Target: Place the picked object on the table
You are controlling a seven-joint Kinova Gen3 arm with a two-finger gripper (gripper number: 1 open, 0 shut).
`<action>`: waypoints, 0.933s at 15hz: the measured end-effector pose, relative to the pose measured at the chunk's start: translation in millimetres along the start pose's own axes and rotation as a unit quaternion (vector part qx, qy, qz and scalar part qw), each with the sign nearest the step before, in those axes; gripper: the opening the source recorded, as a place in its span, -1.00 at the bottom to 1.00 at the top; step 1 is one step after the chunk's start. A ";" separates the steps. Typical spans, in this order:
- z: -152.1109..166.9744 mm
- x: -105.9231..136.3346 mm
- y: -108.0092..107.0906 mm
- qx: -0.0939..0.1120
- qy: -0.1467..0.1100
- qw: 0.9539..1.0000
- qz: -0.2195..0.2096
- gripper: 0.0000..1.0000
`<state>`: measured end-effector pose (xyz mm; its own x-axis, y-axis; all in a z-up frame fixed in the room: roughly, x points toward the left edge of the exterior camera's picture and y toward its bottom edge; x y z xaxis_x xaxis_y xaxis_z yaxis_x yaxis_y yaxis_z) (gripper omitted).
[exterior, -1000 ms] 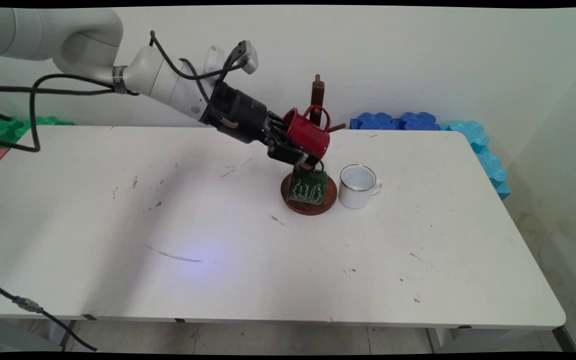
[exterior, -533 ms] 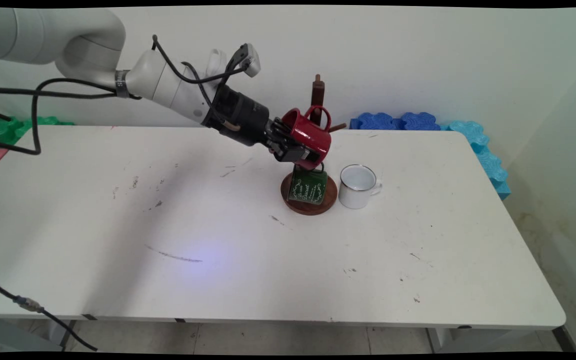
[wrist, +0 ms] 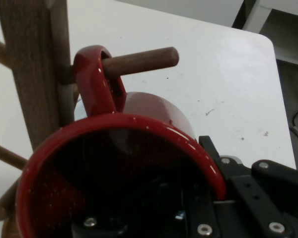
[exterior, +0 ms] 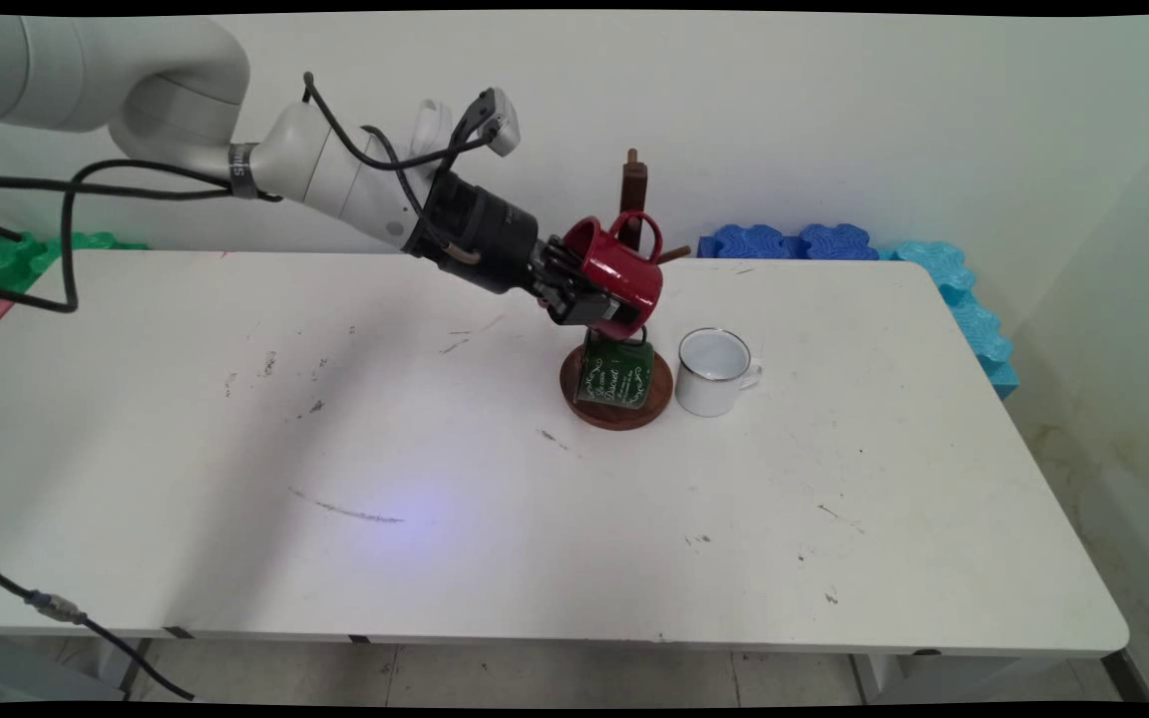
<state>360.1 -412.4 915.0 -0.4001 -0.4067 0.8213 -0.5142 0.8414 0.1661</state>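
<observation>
The gripper (exterior: 589, 299) is closed on the rim of a red mug (exterior: 619, 271), one finger inside the cup and one outside, holding it tilted beside a wooden mug tree (exterior: 633, 189). In the hand view the mug's handle (wrist: 97, 87) is threaded over a peg (wrist: 144, 60) of the tree, the peg passing through the loop and standing out past it, with the handle close against the upright post (wrist: 32, 69). So the mug is on the peg, yet the jaws are clamped on it and bear at least part of its weight; whether the handle rests on the peg cannot be told. Just below, a green mug (exterior: 614, 373) with pale lettering hangs low over the tree's round base (exterior: 617, 409), directly under the red one and near the fingers — the closest thing that could be bumped. A white enamel mug (exterior: 716, 371) stands upright on the table (exterior: 335, 479), just beside the base on its right and apart from the gripper. Blue foam blocks (exterior: 804, 241) lie along the wall behind; green ones (exterior: 16, 251) sit at the far left.
</observation>
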 end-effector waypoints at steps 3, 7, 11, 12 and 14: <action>-2.8 4.1 1.5 -0.003 0.004 1.000 0.002 -1.00; -6.7 9.2 3.5 -0.006 0.009 1.000 0.005 -1.00; -11.1 12.1 7.2 -0.011 0.011 1.000 0.008 -1.00; -12.2 12.1 8.7 -0.013 0.011 1.000 0.008 -1.00; -14.8 11.7 12.5 -0.018 0.010 1.000 0.010 -1.00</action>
<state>360.2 -401.4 934.8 -0.3940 -0.3833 0.8354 -0.4786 0.8615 0.1696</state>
